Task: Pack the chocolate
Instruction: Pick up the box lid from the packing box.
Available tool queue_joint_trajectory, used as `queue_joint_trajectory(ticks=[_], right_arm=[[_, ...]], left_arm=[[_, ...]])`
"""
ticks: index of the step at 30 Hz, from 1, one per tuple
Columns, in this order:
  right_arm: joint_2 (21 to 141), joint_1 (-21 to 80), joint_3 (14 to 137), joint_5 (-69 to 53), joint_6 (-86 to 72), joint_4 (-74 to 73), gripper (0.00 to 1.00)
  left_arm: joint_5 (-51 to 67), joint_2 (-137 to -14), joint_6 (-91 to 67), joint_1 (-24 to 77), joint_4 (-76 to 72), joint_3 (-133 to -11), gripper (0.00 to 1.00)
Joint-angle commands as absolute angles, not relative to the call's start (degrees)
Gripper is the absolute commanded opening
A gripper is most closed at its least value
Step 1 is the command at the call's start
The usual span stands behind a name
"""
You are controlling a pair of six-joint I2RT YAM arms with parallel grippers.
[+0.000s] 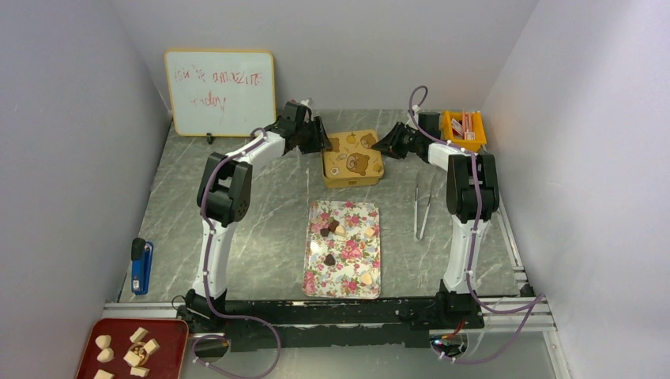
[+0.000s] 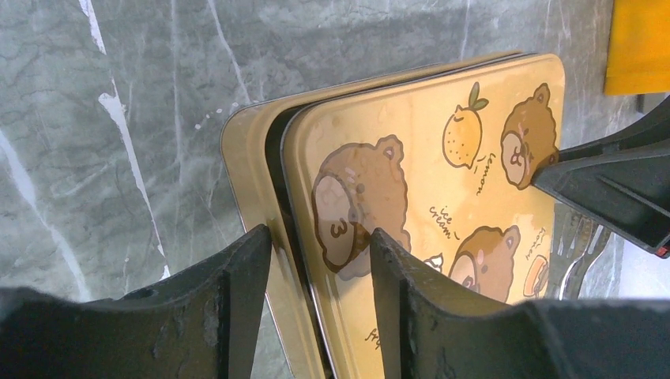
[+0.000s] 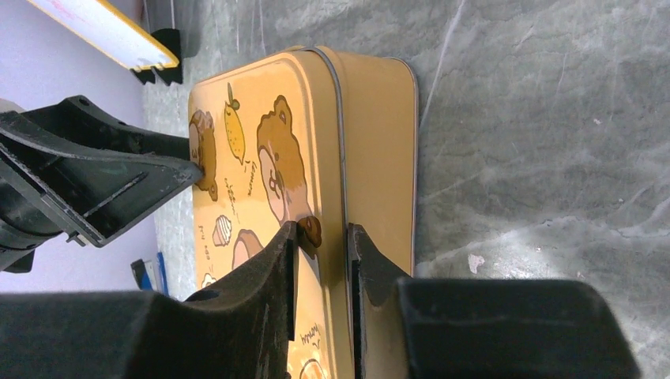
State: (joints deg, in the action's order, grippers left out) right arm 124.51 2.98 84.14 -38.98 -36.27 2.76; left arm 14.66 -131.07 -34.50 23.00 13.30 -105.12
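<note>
Several small chocolates (image 1: pixel 329 259), dark, tan and cream, lie scattered on a floral tray (image 1: pixel 343 286). Behind it stands a yellow bear-print tin (image 1: pixel 352 162), lid on. My left gripper (image 1: pixel 324 140) is at the tin's left edge. In the left wrist view (image 2: pixel 320 237) its fingers straddle that edge, one outside the base wall, one on the lid (image 2: pixel 442 181); a dark gap shows between lid and base. My right gripper (image 1: pixel 381 146) pinches the lid's right rim (image 3: pixel 322 229), jaws narrow, over the tin (image 3: pixel 379 158).
Metal tweezers (image 1: pixel 423 205) lie right of the tray. An orange bin (image 1: pixel 463 126) stands at the back right and a whiteboard (image 1: pixel 221 92) at the back left. A blue tool (image 1: pixel 141 267) lies at the left. A red tray (image 1: pixel 170 335) of beige chunks sits at the near left.
</note>
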Motion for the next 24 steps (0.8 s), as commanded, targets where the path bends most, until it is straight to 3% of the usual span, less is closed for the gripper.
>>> queue_joint_trajectory(ticks=[1, 15, 24], right_arm=[[123.19, 2.64, 84.07, -36.56, -36.16, 4.71, 0.00], [121.26, 1.85, 84.00, -34.70, -33.89, 1.93, 0.07], [120.09, 1.58, 84.09, -34.67, -33.90, 2.04, 0.05]], left_arm=[[16.23, -125.79, -33.96, 23.64, 11.78, -104.94, 0.54], [16.41, -124.03, -35.10, 23.64, 10.79, -104.19, 0.55], [16.31, -122.66, -35.68, 23.64, 10.20, -103.01, 0.55]])
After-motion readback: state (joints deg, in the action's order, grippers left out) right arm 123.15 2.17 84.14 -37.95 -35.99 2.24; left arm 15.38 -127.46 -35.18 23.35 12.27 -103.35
